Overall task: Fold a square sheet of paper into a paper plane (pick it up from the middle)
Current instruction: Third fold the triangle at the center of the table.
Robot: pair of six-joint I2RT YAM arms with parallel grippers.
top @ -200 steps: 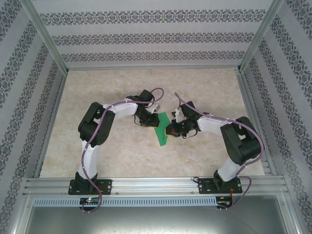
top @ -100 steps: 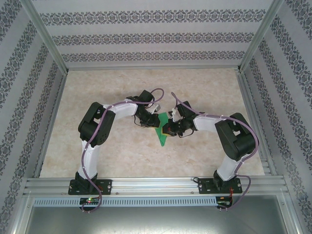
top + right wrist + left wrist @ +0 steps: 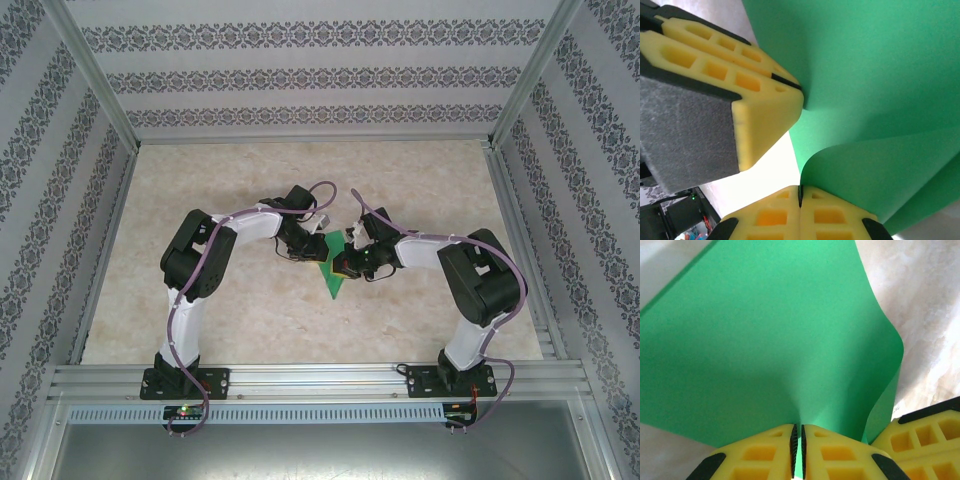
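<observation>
Since the earlier frame, the right arm has swung inward toward the left one, and the square sheet of paper (image 3: 332, 272) looks narrower between them. The green sheet sits over the middle of the desk (image 3: 200, 190), bent into a soft curve — not yet a sharp crease. The left claw (image 3: 798, 432) is clenched on one edge; the right claw (image 3: 800, 192) is clenched on a curled edge just beside it. A fold appears to be under way. Next, the edges likely need aligning and pressing flat.
</observation>
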